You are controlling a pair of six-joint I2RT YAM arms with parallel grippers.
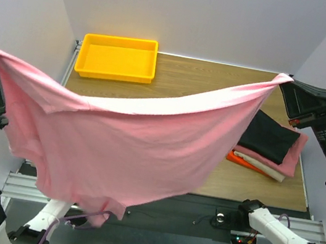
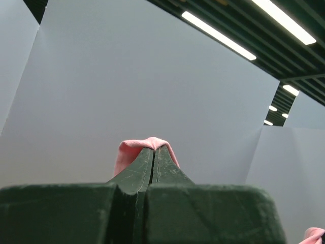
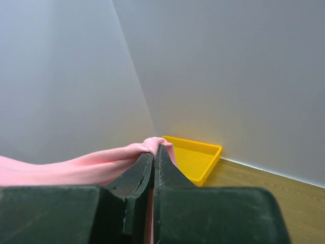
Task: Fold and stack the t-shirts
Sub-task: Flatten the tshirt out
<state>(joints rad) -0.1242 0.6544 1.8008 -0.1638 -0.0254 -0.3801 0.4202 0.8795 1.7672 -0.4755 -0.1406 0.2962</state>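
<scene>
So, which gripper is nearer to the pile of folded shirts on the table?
Right. The right gripper, raised with one end of the pink shirt, is near the pile of folded shirts; the left gripper is across the table.

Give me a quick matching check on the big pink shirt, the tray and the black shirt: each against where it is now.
1. big pink shirt
2. tray
3. black shirt

A. on top of the folded stack, right side of the table
B. far left of the table, empty
C. held up between left gripper and right gripper, both shut on it

Pairs: 1-C, 2-B, 3-A.
</scene>
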